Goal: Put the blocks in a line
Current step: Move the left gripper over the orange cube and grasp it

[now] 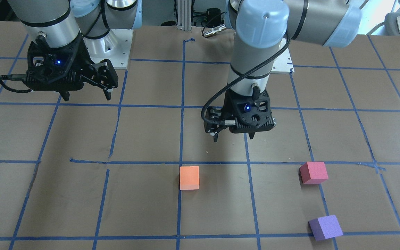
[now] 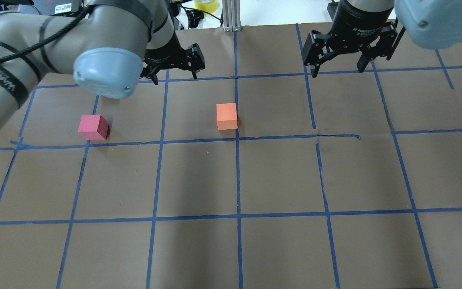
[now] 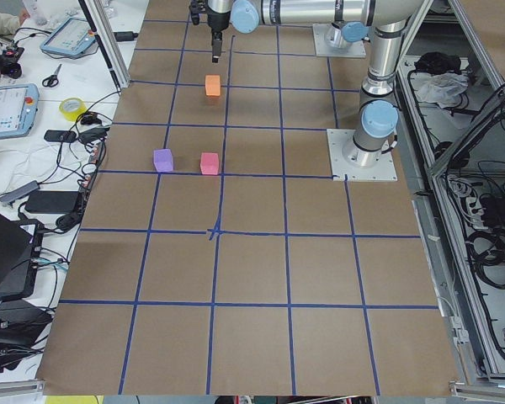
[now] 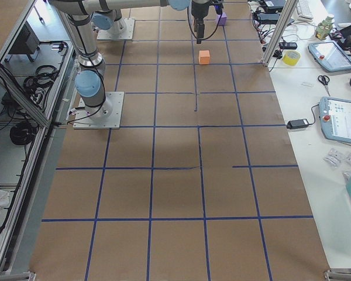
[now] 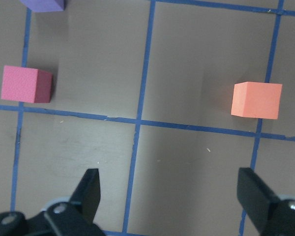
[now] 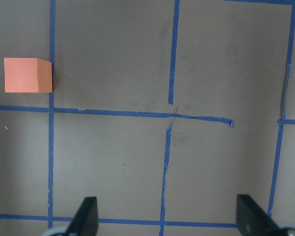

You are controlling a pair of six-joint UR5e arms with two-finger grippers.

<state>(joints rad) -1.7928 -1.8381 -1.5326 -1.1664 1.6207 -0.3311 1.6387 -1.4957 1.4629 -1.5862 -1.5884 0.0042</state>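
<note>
Three small foam blocks lie apart on the brown table. The orange block (image 1: 189, 177) (image 2: 227, 116) sits near the middle. The pinkish red block (image 1: 313, 172) (image 2: 93, 127) lies on my left side, and the purple block (image 1: 325, 227) lies beyond it, hidden by my left arm in the overhead view. My left gripper (image 1: 234, 137) (image 2: 175, 79) hovers open and empty, nearer my base than the orange block. Its wrist view shows the orange (image 5: 256, 100), pinkish red (image 5: 26, 84) and purple (image 5: 43, 4) blocks. My right gripper (image 1: 87, 98) (image 2: 337, 71) is open and empty, away from all blocks.
The table (image 2: 279, 172) is covered in brown paper with a blue tape grid. My arms' base plates (image 1: 118, 52) stand at its robot-side edge. Tablets, tape and cables (image 4: 339, 120) lie on the operators' side bench beyond the far edge.
</note>
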